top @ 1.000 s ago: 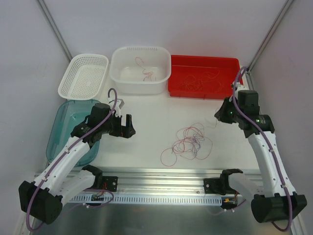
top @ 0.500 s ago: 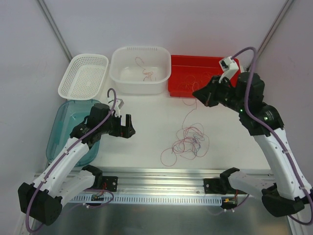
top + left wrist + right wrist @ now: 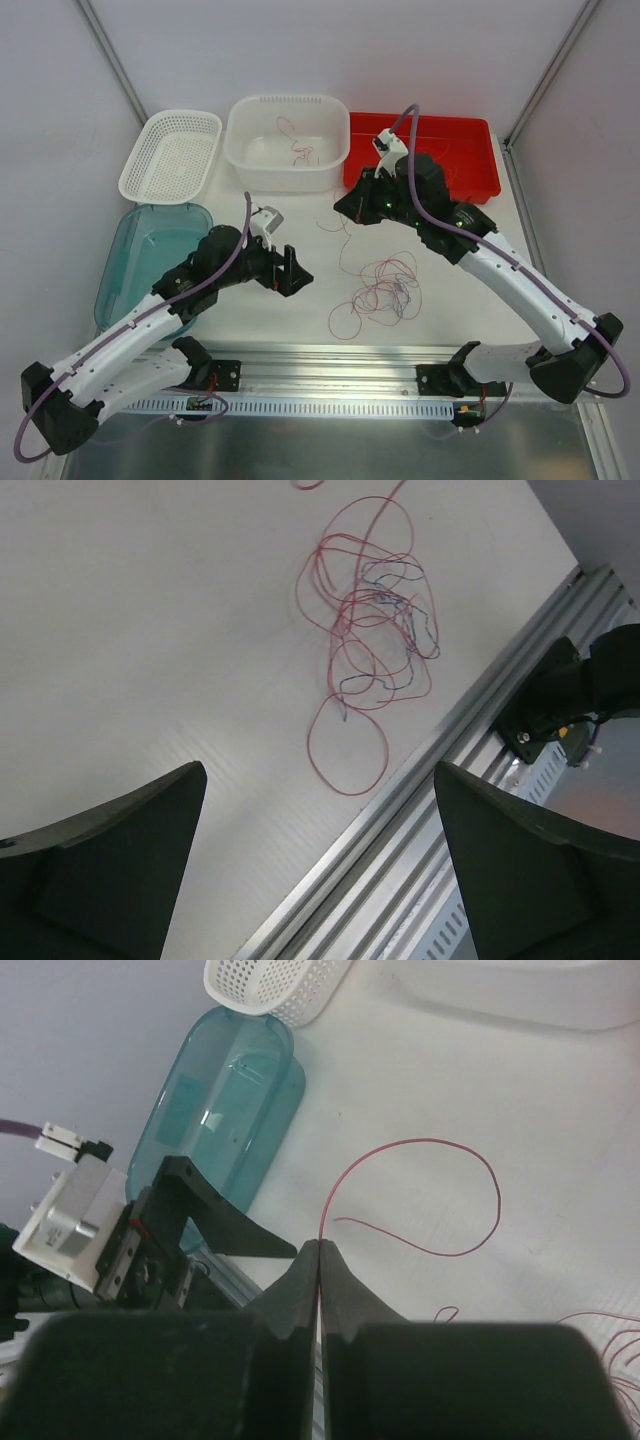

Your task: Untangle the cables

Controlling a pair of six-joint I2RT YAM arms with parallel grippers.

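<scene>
The right gripper (image 3: 319, 1246) has its two fingers pressed together on a single red cable (image 3: 421, 1140). The cable rises from the fingertips and curls in an open loop just ahead of them, over the white table (image 3: 430, 1070).

The tangle of cables (image 3: 385, 292), mostly red loops with a few darker strands, lies on the table below this gripper, on the side nearer the arm bases. Thin strands trail between the two.

The left gripper (image 3: 318, 780) has its fingers spread wide and holds nothing. It hangs over the table with the tangle ahead of it, well clear of both fingers, and a metal rail (image 3: 450, 810) runs off to one side.

Behind the right gripper and a little to its left stands a white tub (image 3: 285, 178) with a few loose cables (image 3: 300, 150) in it. A red tray (image 3: 450, 119) sits directly behind it. To the left of the left gripper are a white mesh basket (image 3: 172, 152) and a blue-green bin (image 3: 135, 250).
</scene>
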